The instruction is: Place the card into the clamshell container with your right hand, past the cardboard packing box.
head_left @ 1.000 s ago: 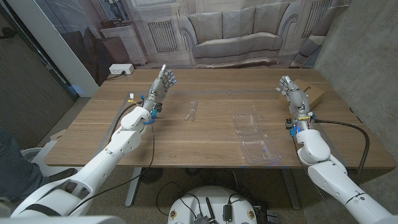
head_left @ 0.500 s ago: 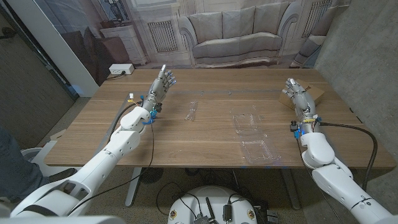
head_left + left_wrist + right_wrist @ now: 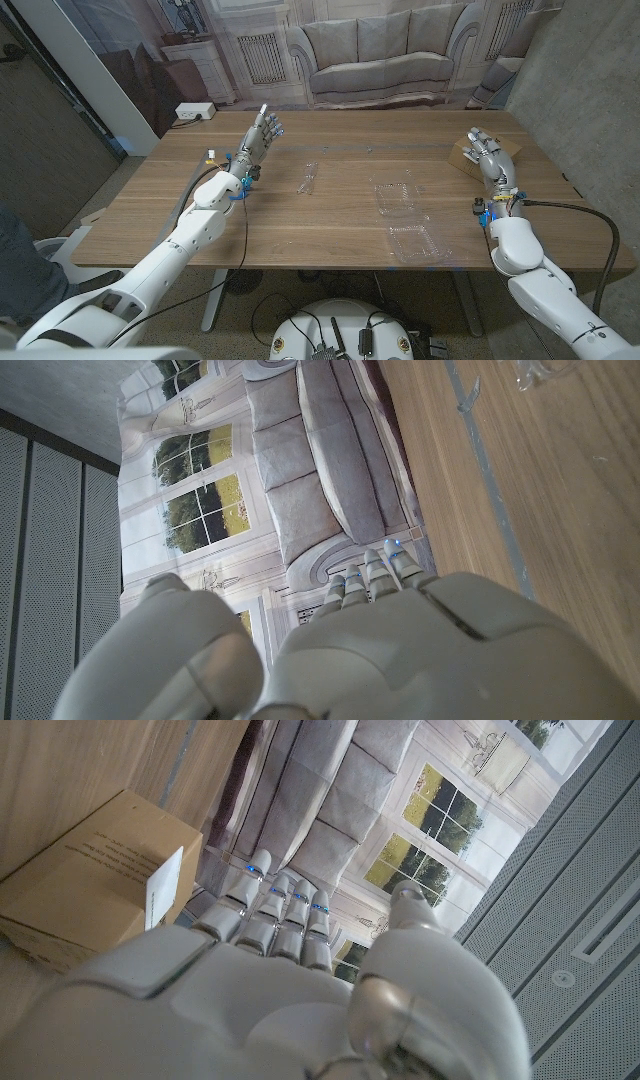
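The wooden tabletop (image 3: 330, 215) takes up the middle of the head view. On it, lower right of centre, lies the clear clamshell container (image 3: 410, 222), opened out flat with its two halves end to end; it looks thin, light and easily pushed, so anything dropped into it should go down gently. At the right edge of the frame, near the tabletop's far right corner, sits the cardboard packing box (image 3: 478, 157), stiff and squat, well apart from the container.

The right hand (image 3: 489, 155) stands in front of that box with its fingers partly bent and a little apart, holding nothing. The left hand (image 3: 261, 134), upper left of centre, is likewise raised with its fingers spread and empty.

The card (image 3: 164, 887) shows in the right wrist view, left of centre, as a small white slip standing on edge against the side of the box, just beyond the fingertips (image 3: 262, 868). It should be very light, thin and smooth, stiff enough to hold its shape but apt to slide or bend. The best hold is probably a pinch on its free upper edge, thumb on one face and a finger on the other.
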Robot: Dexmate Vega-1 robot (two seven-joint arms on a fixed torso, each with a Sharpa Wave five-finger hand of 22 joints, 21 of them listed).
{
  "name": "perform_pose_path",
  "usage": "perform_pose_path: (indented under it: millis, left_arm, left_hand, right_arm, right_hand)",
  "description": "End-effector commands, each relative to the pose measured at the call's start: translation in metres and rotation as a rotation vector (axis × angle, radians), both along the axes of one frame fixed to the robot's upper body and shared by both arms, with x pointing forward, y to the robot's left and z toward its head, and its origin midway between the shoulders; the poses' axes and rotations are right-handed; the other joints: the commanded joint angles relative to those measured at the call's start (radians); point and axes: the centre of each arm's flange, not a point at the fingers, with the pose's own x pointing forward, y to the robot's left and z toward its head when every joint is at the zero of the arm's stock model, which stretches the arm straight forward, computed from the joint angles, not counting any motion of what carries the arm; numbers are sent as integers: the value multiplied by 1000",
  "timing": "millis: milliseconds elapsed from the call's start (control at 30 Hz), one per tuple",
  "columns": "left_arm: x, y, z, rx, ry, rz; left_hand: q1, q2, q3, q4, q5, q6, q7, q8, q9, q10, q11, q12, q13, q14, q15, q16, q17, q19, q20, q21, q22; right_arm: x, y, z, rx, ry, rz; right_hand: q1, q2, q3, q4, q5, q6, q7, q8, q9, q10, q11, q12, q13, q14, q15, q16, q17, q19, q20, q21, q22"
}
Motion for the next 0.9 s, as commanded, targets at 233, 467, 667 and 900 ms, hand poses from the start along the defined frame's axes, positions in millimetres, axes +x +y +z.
perform_pose_path:
  millis: [233,467,667,900]
  left_arm:
    - [2,-5,-2,1,3,-1]
    - [3,-8,-3,2,8,-4]
    - [4,-9,-4,3,9,-6]
    - [5,-12,-6,21,16,-24]
  left_hand:
    - [6,0,-1,-2,-1,4,1,4,3,2,-4,1,2,2,0,-1,3,2,-46,-5,3]
    - [6,1,-3,-2,-2,4,0,3,3,0,-4,-1,2,0,2,-3,3,0,-43,-9,3]
    - [7,2,-4,-3,-2,2,0,2,4,-1,-4,-1,2,-1,4,-4,3,-2,-42,-13,3]
    - [7,2,-5,-3,-3,3,0,1,4,-4,-2,-3,2,-3,3,-5,3,-5,-38,-18,3]
  right_arm:
    - [-11,-11,-4,-4,-26,-98]
    - [-14,-15,-5,0,-33,-114]
    - [-15,-18,-7,4,-31,-135]
    - [-16,-22,-9,-5,-14,-157]
  right_hand:
    - [91,-20,20,-38,-4,34,-37,7,6,49,-39,8,1,43,-74,-3,3,41,-102,-1,3]
    - [135,-32,29,-45,-2,44,-53,8,7,62,-53,9,1,61,-88,-4,2,58,-111,1,3]
    - [184,-39,41,-45,1,65,-64,13,9,87,-67,14,1,81,-100,-4,2,77,-119,4,4]
    - [198,-49,40,-31,-2,112,-77,25,10,130,-77,22,-1,113,-115,-1,5,107,-130,11,6]
